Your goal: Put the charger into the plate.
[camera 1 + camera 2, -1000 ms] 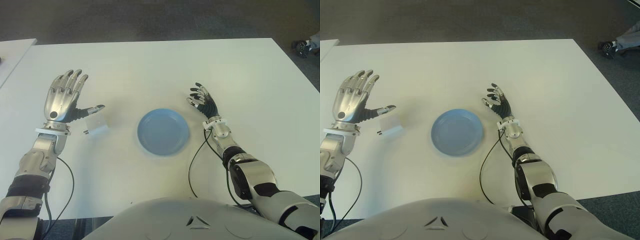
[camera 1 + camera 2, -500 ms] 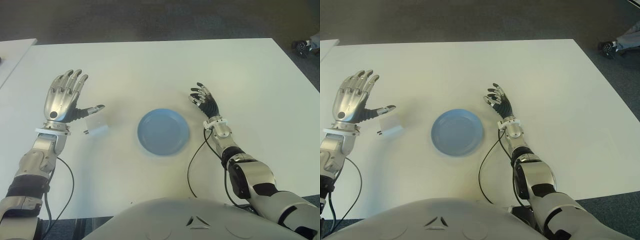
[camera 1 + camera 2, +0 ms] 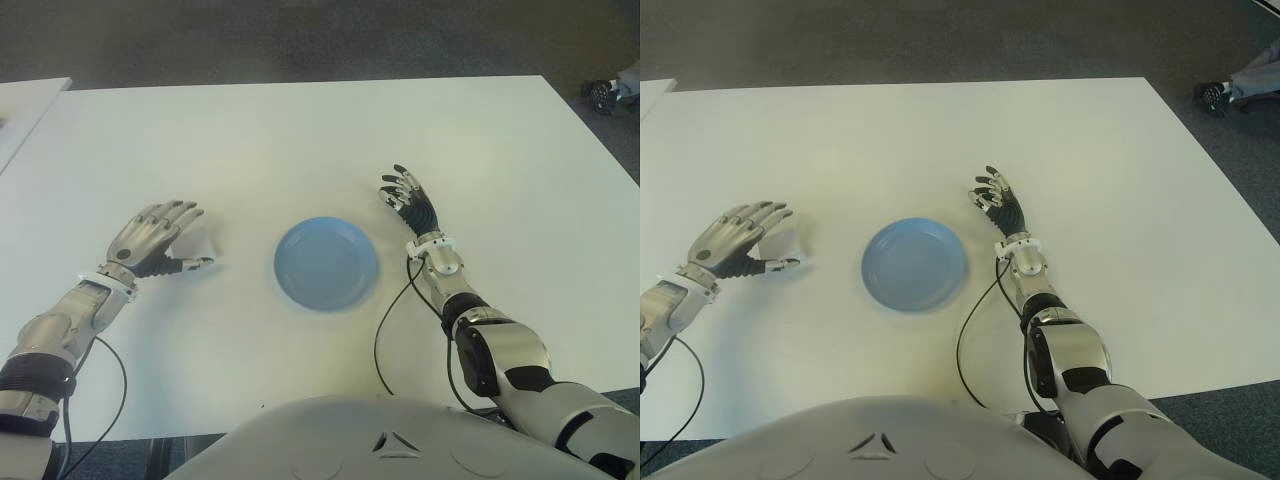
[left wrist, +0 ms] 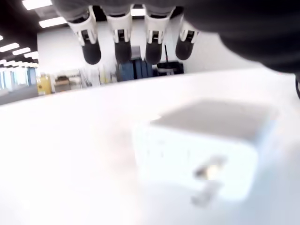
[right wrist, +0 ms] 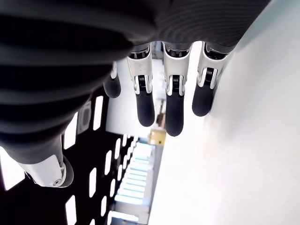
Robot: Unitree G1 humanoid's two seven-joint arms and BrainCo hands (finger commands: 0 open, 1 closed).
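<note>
The charger (image 4: 206, 145), a white cube with metal prongs (image 4: 209, 169), lies on the white table (image 3: 300, 150) left of the plate. My left hand (image 3: 160, 232) hovers low over it, palm down, and hides part of it in the eye views. In the left wrist view its fingers (image 4: 122, 44) stretch out past the charger without closing on it, and the thumb (image 3: 200, 264) lies beside it. The round blue plate (image 3: 327, 263) sits at the table's middle and holds nothing. My right hand (image 3: 405, 195) shows just right of the plate, fingers extended and holding nothing.
A black cable (image 3: 383, 335) runs from my right wrist back toward my body, close to the plate's right rim. A second white table (image 3: 25, 105) stands at the far left. A person's dark shoe is on the floor beyond the table's right corner.
My left hand has dropped from a raised, upright pose down over the charger, now covering part of it. The right hand and the plate have stayed put.
</note>
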